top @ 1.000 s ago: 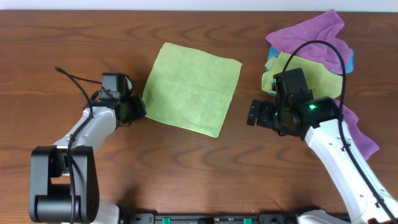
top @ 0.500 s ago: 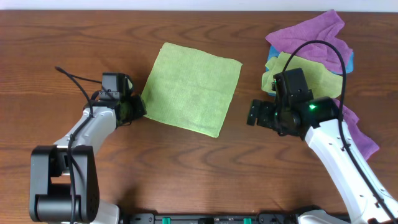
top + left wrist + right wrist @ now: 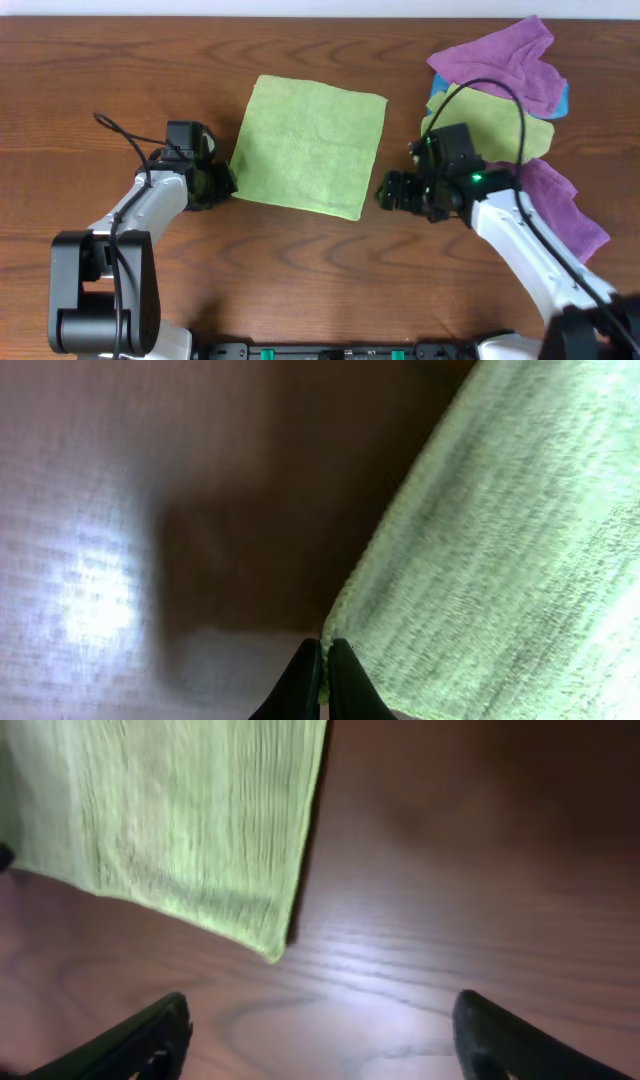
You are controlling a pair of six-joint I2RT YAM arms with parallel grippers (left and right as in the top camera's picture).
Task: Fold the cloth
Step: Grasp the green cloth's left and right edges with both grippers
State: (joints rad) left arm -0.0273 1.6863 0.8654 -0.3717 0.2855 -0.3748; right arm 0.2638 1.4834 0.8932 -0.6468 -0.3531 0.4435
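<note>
On a dark wooden table (image 3: 110, 70), seen from overhead, the bright lime-green cloth (image 3: 310, 140) lies flat and unfolded at the middle, turned slightly askew to the table's edges. The left gripper (image 3: 224, 181) sits at the cloth's near-left corner. In its wrist view, the two dark fingertips (image 3: 305, 680) are pressed together, pinching the very tip of that corner, with the cloth's ribbed weave spreading away to the right. The right gripper (image 3: 385, 192) sits low over bare wood just right of the cloth's near-right corner, not touching it. In its wrist view, its black fingers (image 3: 140, 1040) are spread wide and hold nothing, and the cloth's corner lies on the table a little beyond them. At the far right of the table is a loose pile of purple cloths (image 3: 500, 55), a duller yellow-green cloth (image 3: 500, 115) and a sliver of blue cloth (image 3: 562, 98), well apart from the lime-green one.
</note>
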